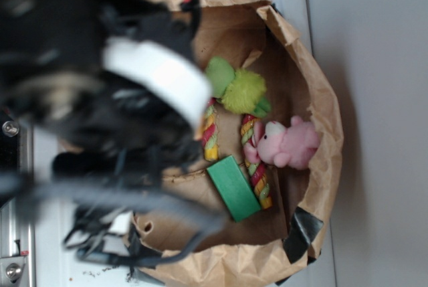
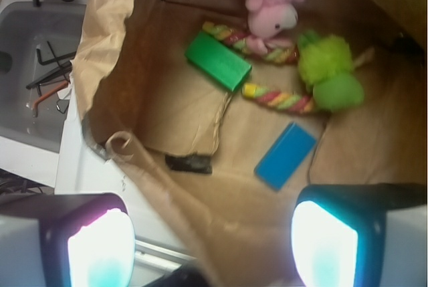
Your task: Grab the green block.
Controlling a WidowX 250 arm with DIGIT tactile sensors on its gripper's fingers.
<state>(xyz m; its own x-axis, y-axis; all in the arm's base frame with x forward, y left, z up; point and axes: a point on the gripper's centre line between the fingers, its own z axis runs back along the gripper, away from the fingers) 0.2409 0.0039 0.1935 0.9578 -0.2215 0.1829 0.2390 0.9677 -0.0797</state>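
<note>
The claw (image 2: 214, 247) is spread wide above the paper bag's (image 2: 107, 46) edge, and the green block (image 2: 217, 60) lies far inside by the pink toy (image 2: 271, 3), so it could grab the blue block (image 2: 286, 155) instead.

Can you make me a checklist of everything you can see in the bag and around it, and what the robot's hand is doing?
Surface: crumpled brown paper bag, open, holding everything.
Job's things: green block lies flat on the bag floor, beside the rope toys, untouched.
Clutter: blue block flat on the floor; pink plush toy; fuzzy lime-green plush toy; two striped rope toys; small dark scrap.
Hand: hand open, above the bag's near edge, holding nothing, away from the green block.
Cables: dark cables hang blurred off the arm in the exterior view.
Surroundings: grey tray with small metal tools beside the bag; white tabletop.
</note>
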